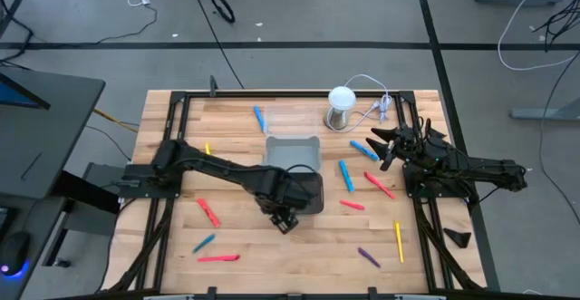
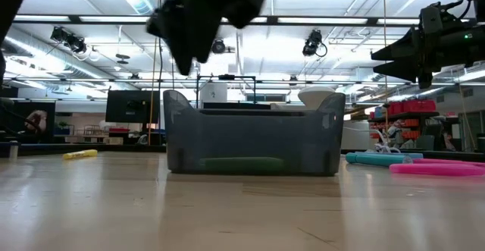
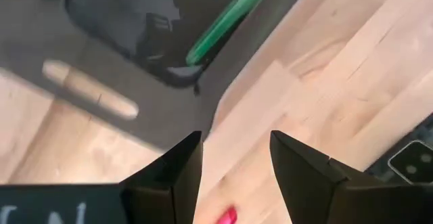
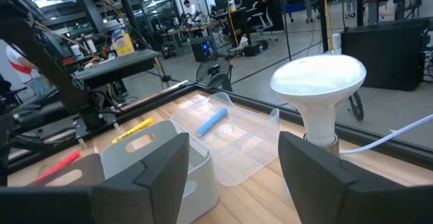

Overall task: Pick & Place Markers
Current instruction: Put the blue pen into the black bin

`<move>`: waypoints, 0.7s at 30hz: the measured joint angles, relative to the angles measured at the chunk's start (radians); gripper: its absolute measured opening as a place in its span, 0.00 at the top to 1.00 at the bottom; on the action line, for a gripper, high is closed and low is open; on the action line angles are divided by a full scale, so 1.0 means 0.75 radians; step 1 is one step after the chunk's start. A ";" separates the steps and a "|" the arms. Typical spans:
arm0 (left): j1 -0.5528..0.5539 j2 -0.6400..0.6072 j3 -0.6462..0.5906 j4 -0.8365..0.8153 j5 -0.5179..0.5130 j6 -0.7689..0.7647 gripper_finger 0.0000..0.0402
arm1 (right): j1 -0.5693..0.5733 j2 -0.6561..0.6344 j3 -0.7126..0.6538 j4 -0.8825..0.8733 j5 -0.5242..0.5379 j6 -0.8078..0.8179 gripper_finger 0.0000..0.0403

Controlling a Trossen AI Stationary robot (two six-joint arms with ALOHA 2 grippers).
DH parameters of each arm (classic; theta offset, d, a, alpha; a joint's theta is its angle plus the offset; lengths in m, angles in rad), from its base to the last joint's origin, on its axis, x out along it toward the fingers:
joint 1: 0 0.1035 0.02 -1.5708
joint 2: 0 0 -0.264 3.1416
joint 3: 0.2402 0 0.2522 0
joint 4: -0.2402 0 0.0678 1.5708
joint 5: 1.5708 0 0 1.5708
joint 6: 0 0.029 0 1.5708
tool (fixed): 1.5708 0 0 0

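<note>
- Here, your left gripper [image 1: 285,220] hung at the near edge of the dark tray [image 1: 313,198], its fingers [image 3: 176,176] apart and holding nothing.
- In that tray one green marker [image 3: 230,19] already lay flat; the low view showed it along the tray floor.
- Just ahead of the left fingers, in the left wrist view, a pink-red tip [image 3: 227,216] peeked between them; which marker it belonged to could not be told.
- The likeliest next pick, as a judgement, was the red marker [image 1: 209,212] to the gripper's left on the counter [image 1: 236,128], its long axis running diagonally, so you would have had to turn the wrist across it.
- The left arm was clearly the nearer one for that marker.
- Farther right, the pink marker [image 1: 379,185] and blue marker [image 1: 345,175] lay nearer your right gripper [image 1: 385,144], which waited raised beside the white-domed cylinder [image 1: 341,108], fingers [image 4: 152,163] partly open and empty.
</note>
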 joint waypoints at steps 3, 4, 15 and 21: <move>-0.033 -0.121 -0.123 0.012 -0.037 -0.057 0.55 | 0.000 0.000 0.000 0.000 0.000 0.000 0.43; -0.044 -0.150 -0.160 0.014 -0.051 -0.071 0.55 | 0.000 0.000 0.000 0.000 0.000 0.000 0.43; -0.168 -0.418 -0.482 0.064 -0.053 -0.213 0.55 | 0.000 0.000 0.000 0.000 0.000 0.000 0.43; -0.263 -0.498 -0.609 0.117 -0.040 -0.307 0.55 | 0.000 0.000 0.000 0.001 0.000 0.000 0.43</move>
